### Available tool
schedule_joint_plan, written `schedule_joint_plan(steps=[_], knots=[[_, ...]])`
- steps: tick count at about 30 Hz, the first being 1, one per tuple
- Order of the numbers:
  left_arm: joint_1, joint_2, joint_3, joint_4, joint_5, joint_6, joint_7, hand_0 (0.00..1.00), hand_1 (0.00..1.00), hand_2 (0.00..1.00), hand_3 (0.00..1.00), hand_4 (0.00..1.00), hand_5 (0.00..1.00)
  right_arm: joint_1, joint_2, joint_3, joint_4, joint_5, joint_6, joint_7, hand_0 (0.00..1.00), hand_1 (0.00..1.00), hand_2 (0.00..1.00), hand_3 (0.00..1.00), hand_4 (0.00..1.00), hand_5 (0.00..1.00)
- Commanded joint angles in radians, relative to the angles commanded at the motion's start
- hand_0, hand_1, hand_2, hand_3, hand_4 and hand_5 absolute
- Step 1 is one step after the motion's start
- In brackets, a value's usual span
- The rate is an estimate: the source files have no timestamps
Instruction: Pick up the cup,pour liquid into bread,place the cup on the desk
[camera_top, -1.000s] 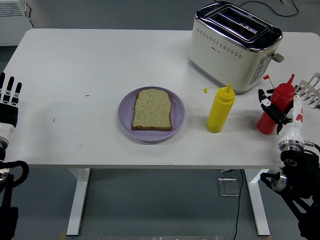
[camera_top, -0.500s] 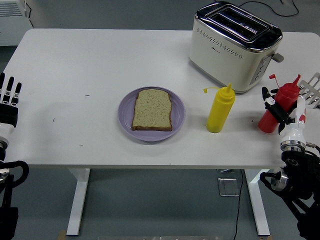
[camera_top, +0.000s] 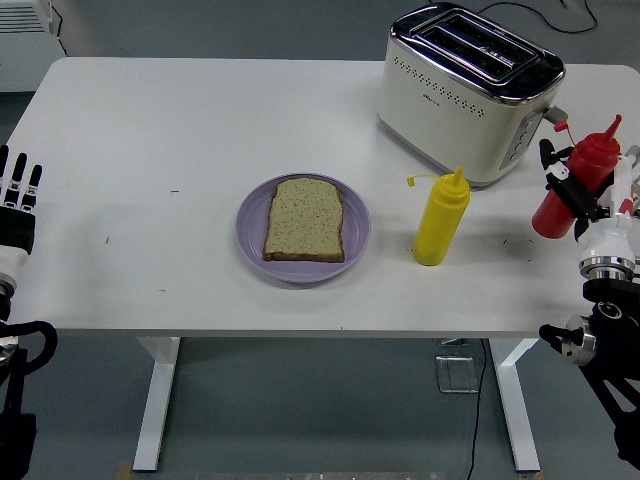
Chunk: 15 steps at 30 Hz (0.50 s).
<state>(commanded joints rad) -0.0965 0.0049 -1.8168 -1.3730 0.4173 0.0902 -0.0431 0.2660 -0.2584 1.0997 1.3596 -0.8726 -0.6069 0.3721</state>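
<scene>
Right hand (camera_top: 590, 200) grips the red squeeze bottle (camera_top: 575, 190), apparently lifted and tilted; the toaster (camera_top: 470, 90), just left of the hand, risks a knock during the swing toward the bread (camera_top: 305, 220).

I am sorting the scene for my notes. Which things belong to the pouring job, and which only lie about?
Job: red squeeze bottle held in right robot hand; bread slice; purple plate.
Lying about: yellow squeeze bottle; toaster; left robot hand, idle.
</scene>
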Motion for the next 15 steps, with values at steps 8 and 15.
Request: schedule_joint_plan(steps=[8, 15], knots=[[0.0, 0.001, 0.0, -0.001, 0.001, -0.001, -0.001, 0.785, 0.736, 0.736, 0.692, 0.51, 0.998, 0.064, -0.083, 0.045, 0.098, -0.317, 0.019, -0.168, 0.014, 0.015, 0.158, 0.27, 0.795, 0.302], [0.004, 0.001, 0.0, -0.001, 0.001, -0.001, -0.001, 0.785, 0.736, 0.736, 0.692, 0.509, 0.998, 0.152, -0.135, 0.032, 0.124, -0.607, 0.024, -0.293, 0.017, 0.017, 0.16, 0.273, 0.794, 0.306]])
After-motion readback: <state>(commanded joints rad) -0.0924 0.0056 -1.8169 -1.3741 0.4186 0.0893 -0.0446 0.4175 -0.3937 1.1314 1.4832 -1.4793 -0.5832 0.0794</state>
